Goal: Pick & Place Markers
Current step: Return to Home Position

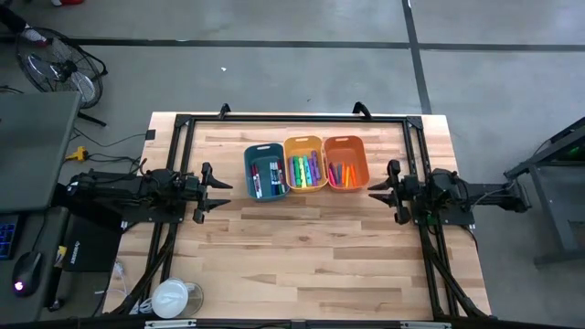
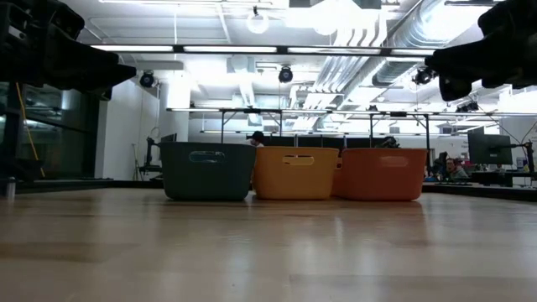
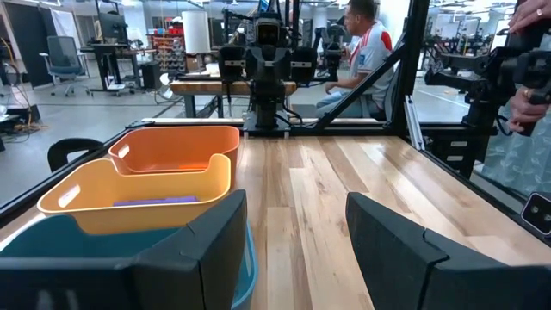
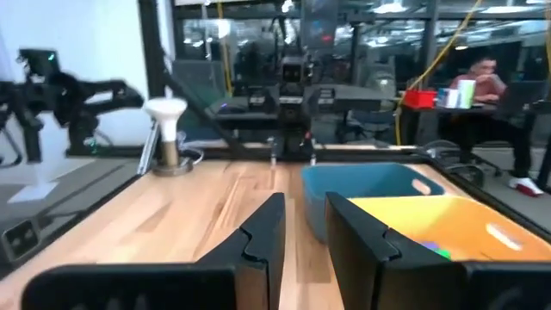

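Hovering at opposite ends of the bin row, both arms look parked. The left tool (image 1: 218,194) is on the left-edge side of the table (image 1: 302,265), its fingers spread wide with nothing between them. The right tool (image 1: 378,188) is on the right-edge side, its fingers a narrower gap apart, also empty. The markers (image 1: 306,170) lie inside the teal bin (image 1: 249,172), yellow bin (image 1: 304,140) and orange bin (image 1: 345,139), which stand touching in a row toward the far edge; I see none on the bare wood. Little remains to spoil. The likeliest slip — a stray inward swing while settling — would clip an end bin, since each tool sits near one, shoving the row or spilling markers.
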Available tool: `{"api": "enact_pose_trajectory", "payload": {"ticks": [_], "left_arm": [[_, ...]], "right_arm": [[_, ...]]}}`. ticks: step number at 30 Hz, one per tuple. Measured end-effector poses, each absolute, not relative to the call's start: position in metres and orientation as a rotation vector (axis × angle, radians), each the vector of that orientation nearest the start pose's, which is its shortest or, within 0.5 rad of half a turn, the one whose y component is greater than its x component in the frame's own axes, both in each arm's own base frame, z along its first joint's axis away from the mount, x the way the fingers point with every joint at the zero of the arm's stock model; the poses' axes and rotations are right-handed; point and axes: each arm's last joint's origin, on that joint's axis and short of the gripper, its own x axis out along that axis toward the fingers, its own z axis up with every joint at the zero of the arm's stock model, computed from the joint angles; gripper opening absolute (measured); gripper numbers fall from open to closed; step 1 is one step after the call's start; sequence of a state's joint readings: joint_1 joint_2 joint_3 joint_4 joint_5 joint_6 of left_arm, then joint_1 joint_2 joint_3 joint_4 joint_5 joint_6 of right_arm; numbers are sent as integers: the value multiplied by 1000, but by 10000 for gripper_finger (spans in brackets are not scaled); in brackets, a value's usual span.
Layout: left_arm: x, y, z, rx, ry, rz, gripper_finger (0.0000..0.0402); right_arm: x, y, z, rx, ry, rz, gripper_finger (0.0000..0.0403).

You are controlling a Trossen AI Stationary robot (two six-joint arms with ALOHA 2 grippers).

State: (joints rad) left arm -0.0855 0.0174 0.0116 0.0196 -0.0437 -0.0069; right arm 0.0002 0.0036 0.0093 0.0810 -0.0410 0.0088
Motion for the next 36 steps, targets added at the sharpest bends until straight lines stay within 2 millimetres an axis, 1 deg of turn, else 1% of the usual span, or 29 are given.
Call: {"api": "enact_pose_trajectory", "payload": {"ticks": [5,11,14,36], "left_arm": [[98,-7,168,-8,-14,-42,197],[98,-7,168,-8,-14,-42,197],[98,-7,168,-8,-14,-42,197],[98,-7,168,-8,-14,-42,197]], "right_arm": [[97,1,169,7,-36,69,73],[98,-1,168,-1,-20,-19,73],[99,-1,167,0,-6,-22,73],[99,-1,167,-1,-4,-23,73]]}}
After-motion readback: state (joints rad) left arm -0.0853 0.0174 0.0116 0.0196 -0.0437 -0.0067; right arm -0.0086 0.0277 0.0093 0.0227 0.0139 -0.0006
